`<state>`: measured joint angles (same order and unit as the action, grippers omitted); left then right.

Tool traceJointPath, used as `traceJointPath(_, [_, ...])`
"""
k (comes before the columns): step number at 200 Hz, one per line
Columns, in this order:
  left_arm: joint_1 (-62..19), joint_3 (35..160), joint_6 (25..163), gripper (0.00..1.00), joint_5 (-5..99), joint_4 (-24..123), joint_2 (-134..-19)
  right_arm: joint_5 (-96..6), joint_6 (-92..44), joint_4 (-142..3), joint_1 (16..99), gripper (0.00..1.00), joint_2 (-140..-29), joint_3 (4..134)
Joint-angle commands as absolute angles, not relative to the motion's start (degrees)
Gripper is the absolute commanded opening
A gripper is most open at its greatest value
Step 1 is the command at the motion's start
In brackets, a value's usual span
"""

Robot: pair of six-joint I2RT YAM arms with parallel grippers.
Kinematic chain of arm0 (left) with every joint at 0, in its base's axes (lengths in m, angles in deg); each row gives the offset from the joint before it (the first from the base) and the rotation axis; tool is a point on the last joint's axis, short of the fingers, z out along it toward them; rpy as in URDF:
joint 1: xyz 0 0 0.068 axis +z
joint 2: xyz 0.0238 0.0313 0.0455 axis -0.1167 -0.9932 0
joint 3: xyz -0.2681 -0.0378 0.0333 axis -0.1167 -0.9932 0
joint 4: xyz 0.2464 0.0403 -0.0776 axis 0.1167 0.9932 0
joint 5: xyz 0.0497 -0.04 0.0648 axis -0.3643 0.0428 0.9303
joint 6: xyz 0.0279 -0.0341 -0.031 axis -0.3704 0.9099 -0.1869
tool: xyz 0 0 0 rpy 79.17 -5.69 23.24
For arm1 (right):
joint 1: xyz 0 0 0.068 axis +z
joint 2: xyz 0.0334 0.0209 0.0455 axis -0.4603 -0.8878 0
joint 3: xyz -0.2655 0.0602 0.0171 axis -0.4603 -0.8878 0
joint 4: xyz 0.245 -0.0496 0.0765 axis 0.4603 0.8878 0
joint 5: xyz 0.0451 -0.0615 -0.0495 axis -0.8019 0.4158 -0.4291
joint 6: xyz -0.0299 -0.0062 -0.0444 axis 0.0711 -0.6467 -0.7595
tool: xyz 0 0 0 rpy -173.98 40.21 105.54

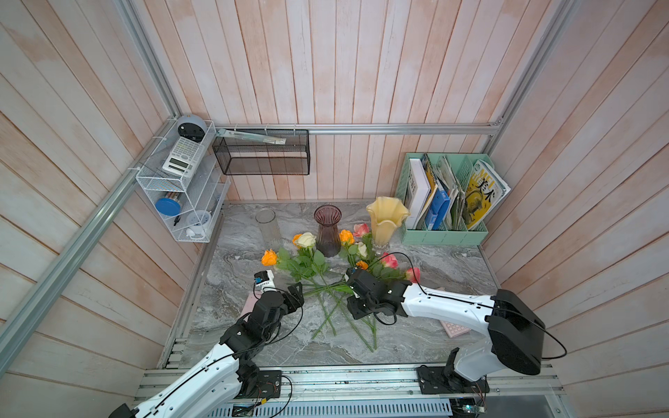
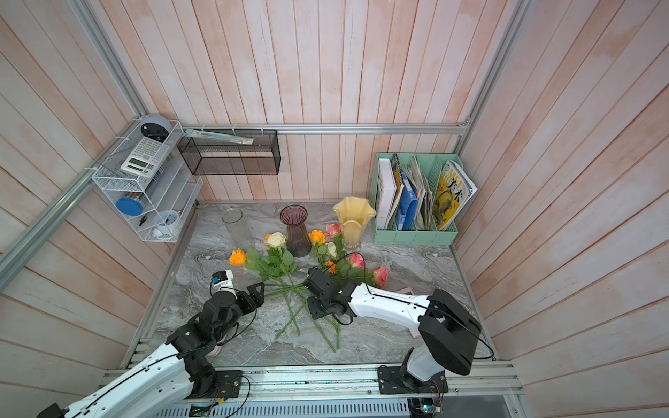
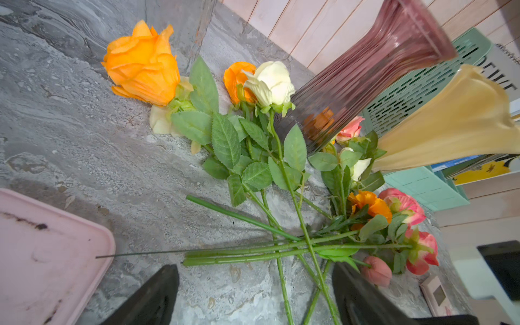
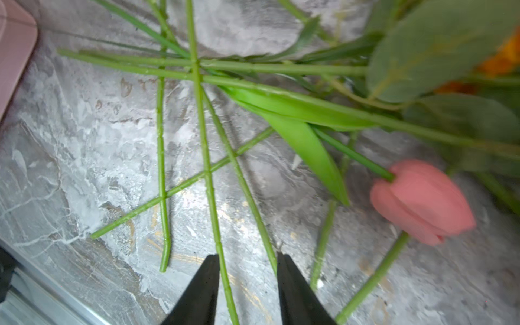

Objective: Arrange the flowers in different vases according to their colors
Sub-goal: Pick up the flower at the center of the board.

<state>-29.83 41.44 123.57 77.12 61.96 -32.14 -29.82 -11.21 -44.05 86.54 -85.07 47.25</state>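
Observation:
The flowers [image 1: 311,262] lie in a heap on the marble table, stems crossing. Among them are an orange rose [image 3: 143,64], a cream rose [image 3: 274,81] and a pink tulip [image 4: 422,199]. Behind them stand the vases: clear glass [image 1: 268,226], purple ribbed [image 1: 327,231] and pale yellow [image 1: 385,220]. All three look empty. My left gripper [image 3: 255,267] is open and low at the heap's left side, with stem ends just ahead of its jaws. My right gripper [image 4: 247,254] hangs over the stems, open by a narrow gap. One stem [image 4: 225,281] runs loose through that gap.
A mint-green file holder [image 1: 445,231] with books stands at the back right. A black mesh basket [image 1: 260,152] and a white wire shelf [image 1: 181,188] hang on the walls. A pink tray [image 3: 42,253] lies beside the left arm, and a small pink pad [image 1: 456,327] under the right arm.

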Motion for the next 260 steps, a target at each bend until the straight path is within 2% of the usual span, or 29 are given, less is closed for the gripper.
traceJointPath(1, [-29.7, 41.2, 123.2, 0.91, 77.0, 61.1, -32.4, -28.6, -14.8, -42.7, 88.3, 0.38, -86.3, 50.3])
traceJointPath(69, [-29.7, 40.0, 123.3, 0.92, 76.6, 61.1, -31.2, -29.7, -15.1, -44.4, 90.6, 0.38, -90.7, 52.8])
traceJointPath(176, [-29.7, 37.7, 124.0, 0.92, 77.0, 63.1, -28.0, -22.6, -17.5, -39.4, 90.3, 0.35, -98.2, 58.7])
traceJointPath(231, [-29.7, 37.3, 124.0, 0.92, 77.3, 63.9, -27.2, -23.0, -17.5, -40.4, 90.0, 0.31, -99.9, 58.7])
traceJointPath(260, [-29.7, 37.4, 123.8, 0.92, 78.0, 64.7, -27.0, -23.3, -17.6, -40.9, 90.0, 0.23, -100.0, 58.7])
